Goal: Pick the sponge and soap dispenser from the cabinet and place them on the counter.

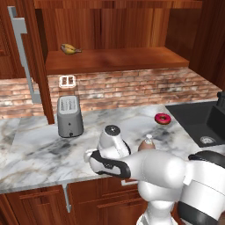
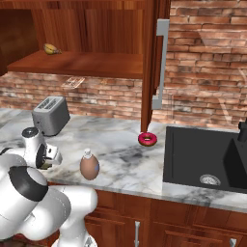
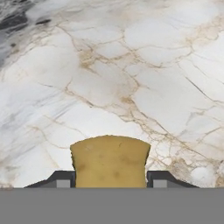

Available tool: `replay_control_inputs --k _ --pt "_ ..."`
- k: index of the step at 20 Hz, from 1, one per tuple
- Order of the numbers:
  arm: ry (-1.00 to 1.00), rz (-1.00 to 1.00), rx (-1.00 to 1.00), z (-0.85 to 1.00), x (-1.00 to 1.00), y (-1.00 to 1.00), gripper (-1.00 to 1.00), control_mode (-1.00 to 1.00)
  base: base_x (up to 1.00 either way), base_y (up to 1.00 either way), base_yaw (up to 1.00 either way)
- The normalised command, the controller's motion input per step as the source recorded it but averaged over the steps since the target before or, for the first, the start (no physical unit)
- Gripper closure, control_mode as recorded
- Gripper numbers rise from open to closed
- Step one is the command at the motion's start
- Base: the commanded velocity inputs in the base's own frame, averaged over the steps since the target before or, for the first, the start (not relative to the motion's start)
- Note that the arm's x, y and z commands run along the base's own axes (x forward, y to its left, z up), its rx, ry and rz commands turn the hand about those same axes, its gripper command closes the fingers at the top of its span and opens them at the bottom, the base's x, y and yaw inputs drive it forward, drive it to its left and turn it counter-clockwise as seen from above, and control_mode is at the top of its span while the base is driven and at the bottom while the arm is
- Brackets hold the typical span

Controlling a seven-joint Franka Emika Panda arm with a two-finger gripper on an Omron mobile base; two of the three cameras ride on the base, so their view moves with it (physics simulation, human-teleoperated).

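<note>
My gripper (image 3: pixel 109 180) is shut on the yellow sponge (image 3: pixel 110 161), which sits between the two dark fingertips (image 3: pixel 64 180) just above the marble counter (image 3: pixel 131 65). In the base views the hand hangs low over the front part of the counter (image 1: pixel 39 145). The tan soap dispenser (image 2: pixel 89 166) stands upright on the marble to the right of the hand, partly hidden by the arm in the left base view (image 1: pixel 147 143). The cabinet (image 1: pixel 114 59) is open above, and its wooden shelf shows.
A banana (image 1: pixel 69 48) lies on the cabinet shelf. A grey toaster (image 1: pixel 69 115) stands at the back left of the counter, with a red doughnut (image 1: pixel 162 118) near the black sink (image 1: pixel 200 121). The open cabinet door (image 2: pixel 157 62) hangs over the counter.
</note>
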Motion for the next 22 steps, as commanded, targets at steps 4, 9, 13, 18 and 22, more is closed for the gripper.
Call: replay_control_inputs --k 4,9,13,18,22 --pt "0.0 -0.05 0.0 -0.25 0.0 0.0 1.0 -1.0 0.0 0.0 0.0" --pt "0.0 -0.04 0.0 -0.22 0.0 0.0 1.0 -1.0 0.0 0.0 0.0" --pt "0.0 -0.03 0.0 -0.15 0.0 0.0 1.0 -1.0 0.0 0.0 0.0" --pt "0.0 -0.03 0.0 -0.14 0.0 -0.02 -1.0 -1.0 0.0 0.0 0.0" --pt "0.0 -0.04 0.0 -0.1 -0.07 -0.18 -1.0 -1.0 0.0 0.0 0.0"
